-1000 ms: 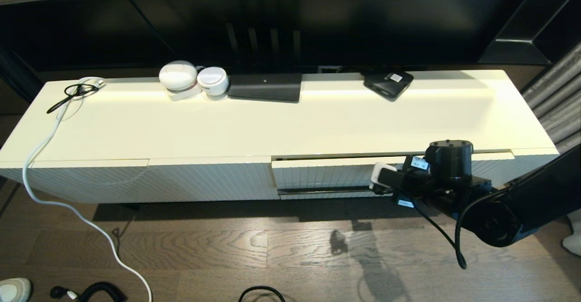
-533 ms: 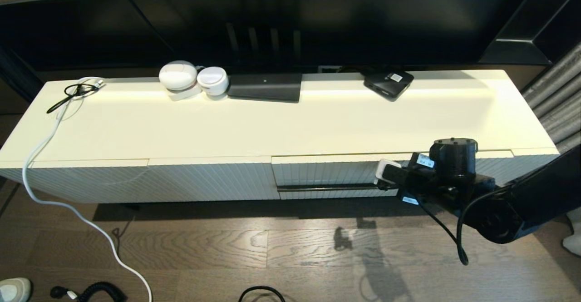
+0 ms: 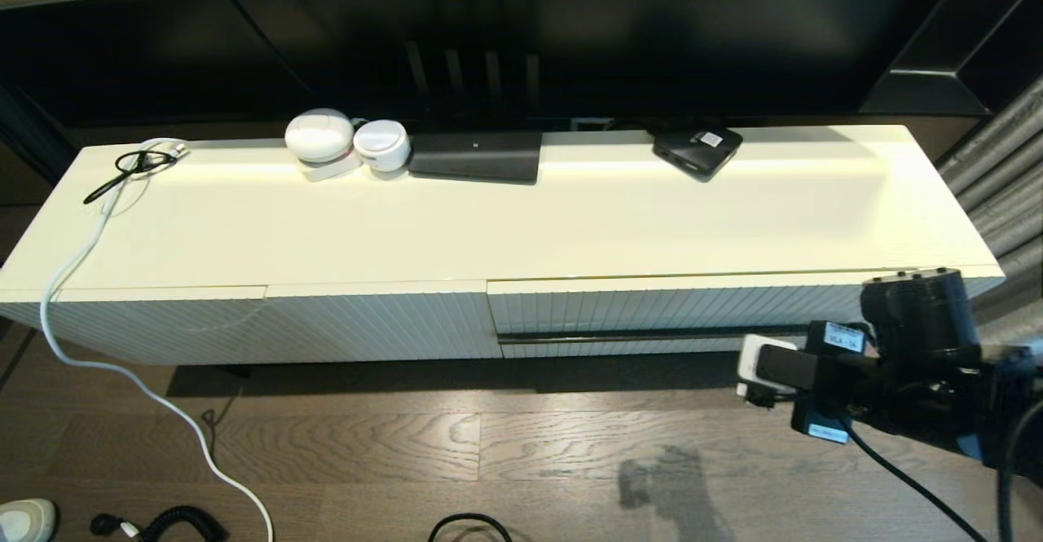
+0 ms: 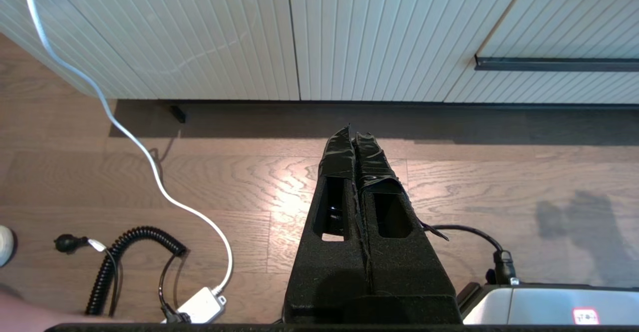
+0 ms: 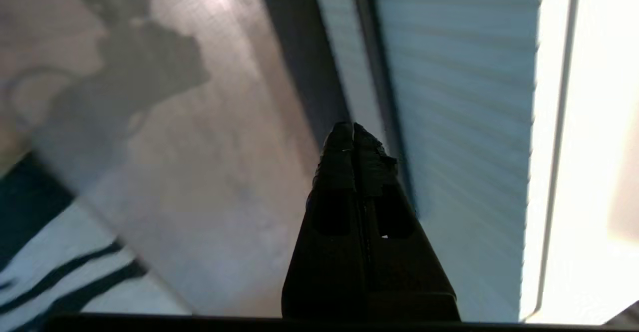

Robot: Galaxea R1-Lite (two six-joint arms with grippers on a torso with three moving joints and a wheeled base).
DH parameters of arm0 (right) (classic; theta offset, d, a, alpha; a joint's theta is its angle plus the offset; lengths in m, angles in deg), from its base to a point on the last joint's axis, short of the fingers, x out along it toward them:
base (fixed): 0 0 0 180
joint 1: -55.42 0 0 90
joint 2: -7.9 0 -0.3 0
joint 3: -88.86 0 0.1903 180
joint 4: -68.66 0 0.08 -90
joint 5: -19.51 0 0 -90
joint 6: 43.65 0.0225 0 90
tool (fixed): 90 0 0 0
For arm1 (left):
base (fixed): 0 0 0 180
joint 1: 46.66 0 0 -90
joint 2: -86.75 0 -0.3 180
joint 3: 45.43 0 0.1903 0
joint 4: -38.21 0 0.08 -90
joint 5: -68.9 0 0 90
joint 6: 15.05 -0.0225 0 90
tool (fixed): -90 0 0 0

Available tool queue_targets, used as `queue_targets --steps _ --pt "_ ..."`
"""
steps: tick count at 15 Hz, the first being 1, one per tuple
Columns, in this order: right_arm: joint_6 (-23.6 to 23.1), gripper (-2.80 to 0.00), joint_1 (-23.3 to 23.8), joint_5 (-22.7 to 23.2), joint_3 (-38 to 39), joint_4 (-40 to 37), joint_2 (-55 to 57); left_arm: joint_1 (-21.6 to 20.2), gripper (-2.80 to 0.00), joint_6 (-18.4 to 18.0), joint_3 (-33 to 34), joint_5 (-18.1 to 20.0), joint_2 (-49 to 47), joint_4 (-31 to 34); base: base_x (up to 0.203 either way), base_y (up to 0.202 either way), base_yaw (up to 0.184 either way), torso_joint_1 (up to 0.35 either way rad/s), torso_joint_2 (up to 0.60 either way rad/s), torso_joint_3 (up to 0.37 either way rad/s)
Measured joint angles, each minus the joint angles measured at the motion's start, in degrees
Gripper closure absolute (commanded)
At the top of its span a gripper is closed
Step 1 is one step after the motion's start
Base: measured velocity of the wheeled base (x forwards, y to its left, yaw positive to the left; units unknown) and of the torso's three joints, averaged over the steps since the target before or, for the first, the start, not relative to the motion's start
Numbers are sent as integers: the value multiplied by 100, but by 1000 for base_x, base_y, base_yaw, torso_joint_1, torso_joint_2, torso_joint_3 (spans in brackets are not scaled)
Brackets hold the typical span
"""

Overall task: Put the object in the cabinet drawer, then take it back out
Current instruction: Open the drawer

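the cabinet drawer [image 3: 652, 314] is seen shut, its ribbed front flush with the neighbouring panel and its thin black handle bar [image 3: 644, 336] running along the lower part. the right gripper [image 5: 353, 132] is held low in front of the drawer's right end, just off the front and over the floor [image 3: 489, 444], with its fingers [image 5: 339, 172] pressed together and nothing between them. the left gripper [image 4: 353, 135] is parked low over the floor before the cabinet, its fingers likewise closed and empty.

the umbrella is not visible in any view; it is judged to lie either inside the shut drawer or somewhere outside the frames, and which cannot be told. the step in hand is judged to be drawing the right arm back after pushing the drawer shut. if the umbrella is inside, the drawer is then to be reopened. for that, the closed fingers should be parted first, brought level with the handle bar, and closed around it near its middle, so that the wide drawer is drawn out straight and not skewed. the pull should be kept horizontal and slow.

the right gripper's tips are hidden behind its own wrist in the head view, and the right wrist view is smeared.
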Motion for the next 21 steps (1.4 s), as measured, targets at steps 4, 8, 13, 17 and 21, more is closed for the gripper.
queue_targets --steps 4,8,13,17,21 --pt "449 0 -48 56 476 -2001 -1698 0 0 -3 0 -2 0 0 0 0 0 0 0 0" --pt "593 0 -46 182 715 -3784 -3323 -1 0 0 0 -5 0 2 0 0 0 0 0 0" --pt "604 0 13 267 1017 -4878 -4756 0 0 -3 0 -2 0 2 0 0 0 0 0 0" --pt "548 0 27 261 1279 -4834 -5062 0 0 -3 0 -2 0 2 0 0 0 0 0 0" --pt "128 0 16 222 1102 -4579 -4657 0 0 -1 0 -2 0 2 0 0 0 0 0 0"
